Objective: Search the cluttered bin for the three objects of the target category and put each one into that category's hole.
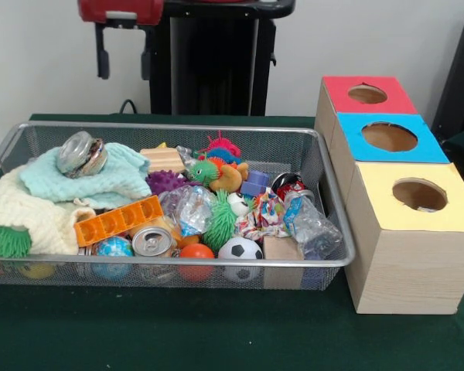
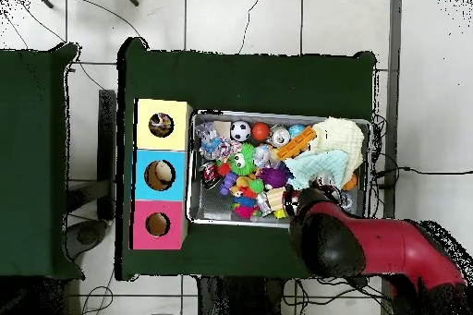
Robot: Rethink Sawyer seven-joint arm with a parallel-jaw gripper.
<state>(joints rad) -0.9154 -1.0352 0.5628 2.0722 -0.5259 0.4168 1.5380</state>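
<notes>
Front view shows me the gripper (image 1: 124, 52) raised high above the far left end of the cluttered bin (image 1: 336, 232), its two black fingers (image 1: 102, 52) hanging apart and holding nothing. On the green counter (image 1: 216, 332) the bin brims with toys, among them a soccer ball (image 1: 240, 249), an orange tray (image 1: 118, 220) and a soda can (image 1: 152, 241). Just beside the bin's right end stands the yellow-topped box, nearest of three, with the hole (image 1: 420, 194) in its top.

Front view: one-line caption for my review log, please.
Gripper raised above a mesh bin of mixed toys, beside three boxes with red, blue and yellow holes.
</notes>
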